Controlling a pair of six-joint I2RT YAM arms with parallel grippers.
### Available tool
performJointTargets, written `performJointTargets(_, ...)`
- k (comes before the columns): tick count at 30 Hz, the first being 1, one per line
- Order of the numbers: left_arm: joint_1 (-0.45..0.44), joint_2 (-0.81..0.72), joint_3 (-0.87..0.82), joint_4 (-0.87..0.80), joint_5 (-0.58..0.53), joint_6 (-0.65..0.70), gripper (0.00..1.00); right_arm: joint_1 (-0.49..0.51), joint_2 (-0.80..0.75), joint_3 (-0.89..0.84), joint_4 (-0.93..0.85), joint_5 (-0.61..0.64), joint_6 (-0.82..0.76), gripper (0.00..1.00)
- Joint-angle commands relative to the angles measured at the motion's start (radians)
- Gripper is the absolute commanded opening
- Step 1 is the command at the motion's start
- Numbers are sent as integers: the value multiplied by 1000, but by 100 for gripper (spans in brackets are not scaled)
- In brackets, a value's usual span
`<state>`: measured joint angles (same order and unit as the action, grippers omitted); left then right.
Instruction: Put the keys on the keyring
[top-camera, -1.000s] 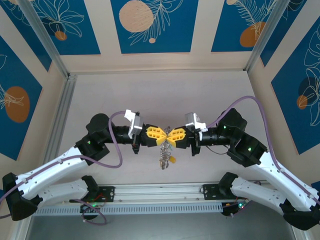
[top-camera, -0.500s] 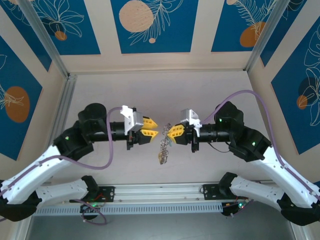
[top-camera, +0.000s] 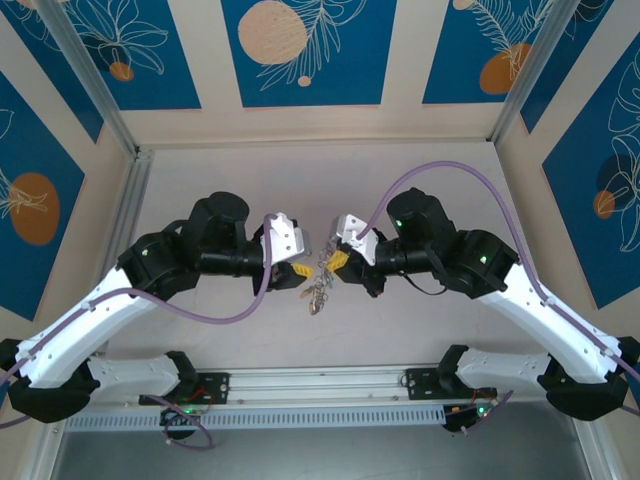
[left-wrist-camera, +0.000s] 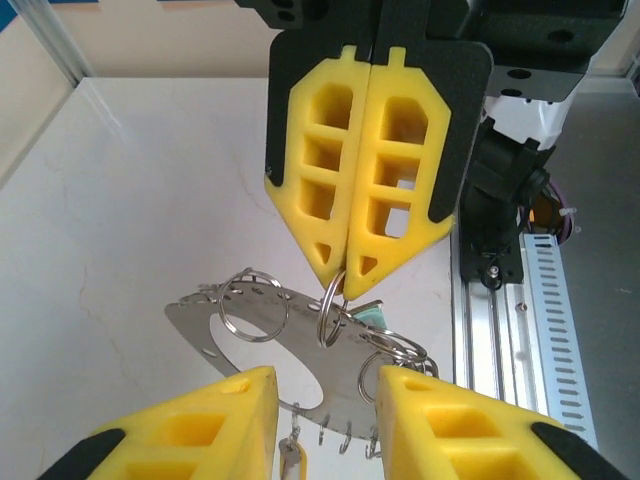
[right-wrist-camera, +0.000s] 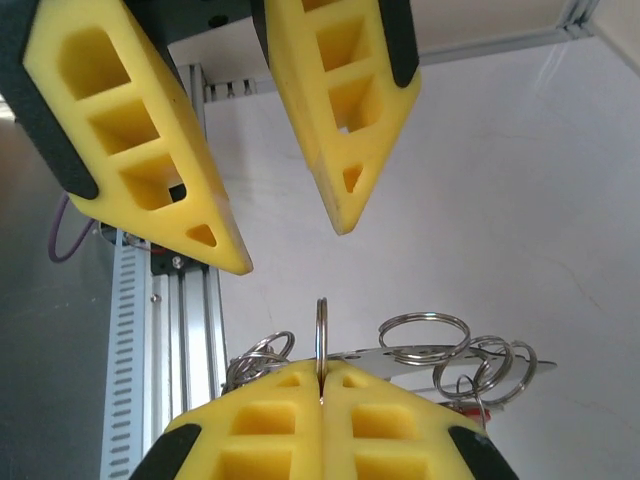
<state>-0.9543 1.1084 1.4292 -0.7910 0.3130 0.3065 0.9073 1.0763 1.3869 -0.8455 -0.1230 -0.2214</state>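
We are logging a wide flat grey metal keyring (left-wrist-camera: 205, 322), likely light, stiff and slippery, hanging over the white table (left-wrist-camera: 120, 200) by a thin split ring (left-wrist-camera: 329, 305) that the right gripper (left-wrist-camera: 347, 272) is pinching, the best hold, with the left gripper (left-wrist-camera: 322, 385) standing half-parted beside it.

1 keyring (top-camera: 318, 287) over the table (top-camera: 420, 170), between 2 grippers. To its left, just apart, the left gripper (top-camera: 299, 270); to its right, touching it, the right gripper (top-camera: 336, 261).
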Motion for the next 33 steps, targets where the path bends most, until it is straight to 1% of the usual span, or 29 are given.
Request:
performJointTargets(1, -11, -21, -9, 12, 24, 17, 32, 19, 9, 57, -40, 24, -30, 0)
performJointTargets(6, -11, -19, -25, 39, 49, 9, 32, 49, 54, 101, -87, 72, -46, 0)
performJointTargets(14, -11, -27, -71, 103, 86, -6, 32, 64, 60, 130, -87, 33, -47, 0)
performJointTargets(21, -9, -29, -94, 133, 95, -10, 31, 77, 60, 136, -95, 37, -47, 0)
performJointTargets(22, -9, -28, -96, 137, 97, -10, 30, 79, 60, 136, -93, 37, -46, 0)
performJointTargets(23, -9, -26, -95, 139, 98, -10, 25, 81, 59, 133, -92, 35, -47, 0)
performJointTargets(25, -11, -19, -92, 137, 114, -9, 5, 83, 58, 130, -89, 37, -46, 0)
performJointTargets(26, -9, -16, -91, 140, 121, -10, 0, 83, 59, 129, -89, 39, -47, 0)
performJointTargets(33, -9, -29, -115, 165, 130, -20, 0, 87, 24, 97, -45, 32, -44, 0)
